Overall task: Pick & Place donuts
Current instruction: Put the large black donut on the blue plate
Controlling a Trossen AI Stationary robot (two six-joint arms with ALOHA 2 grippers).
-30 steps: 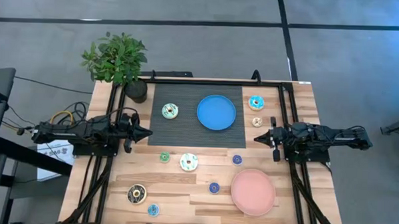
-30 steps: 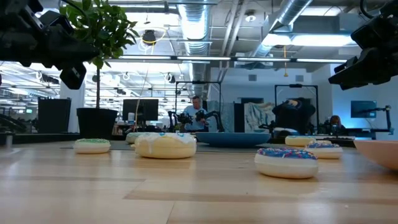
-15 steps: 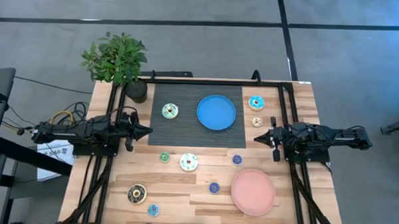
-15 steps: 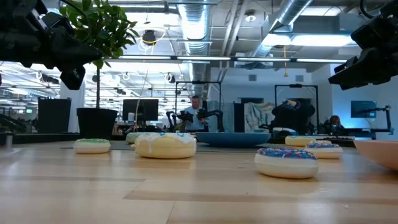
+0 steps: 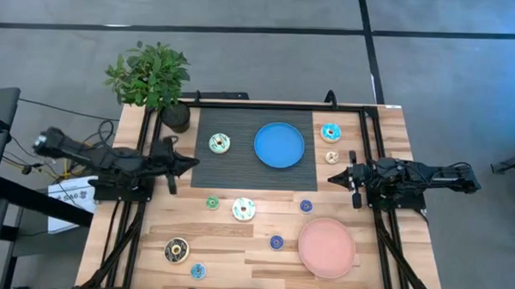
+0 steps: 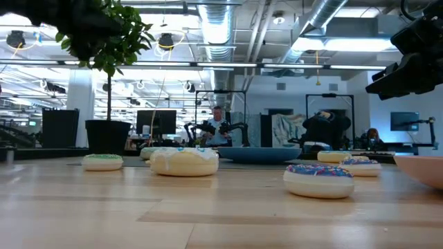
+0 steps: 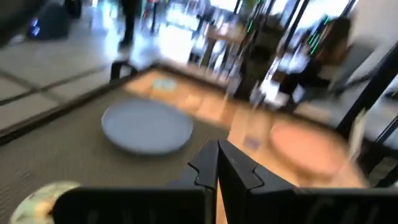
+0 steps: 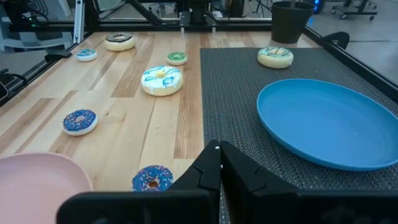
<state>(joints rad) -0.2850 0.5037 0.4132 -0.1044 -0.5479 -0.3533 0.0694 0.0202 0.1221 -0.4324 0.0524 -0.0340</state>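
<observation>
Several toy donuts lie flat on the table. On the high view, a white-green one [image 5: 220, 143] rests on the dark mat, a turquoise one [image 5: 330, 132] and a small tan one [image 5: 332, 156] lie by the far right. A small green one [image 5: 212, 203], a white one [image 5: 244, 209], two small blue ones [image 5: 306, 206] [image 5: 276, 242], a dark brown one [image 5: 177, 250] and a small turquoise one [image 5: 198, 270] sit on the wood. My left gripper [image 5: 192, 163] is shut and hovers at the mat's left edge. My right gripper [image 5: 331, 177] is shut at the mat's right edge.
The blue plate [image 5: 279, 145] sits on the dark ribbed mat [image 5: 231, 165], and the pink plate [image 5: 327, 247] lies near the table's front right corner. A potted plant [image 5: 152, 76] stands at the far left corner. Bare wood lies between the scattered donuts.
My left arm has risen and its gripper has shifted a little toward the table's far edge; in the low view it has climbed almost out of the picture's top. It stays shut. The right arm and all donuts have kept still.
</observation>
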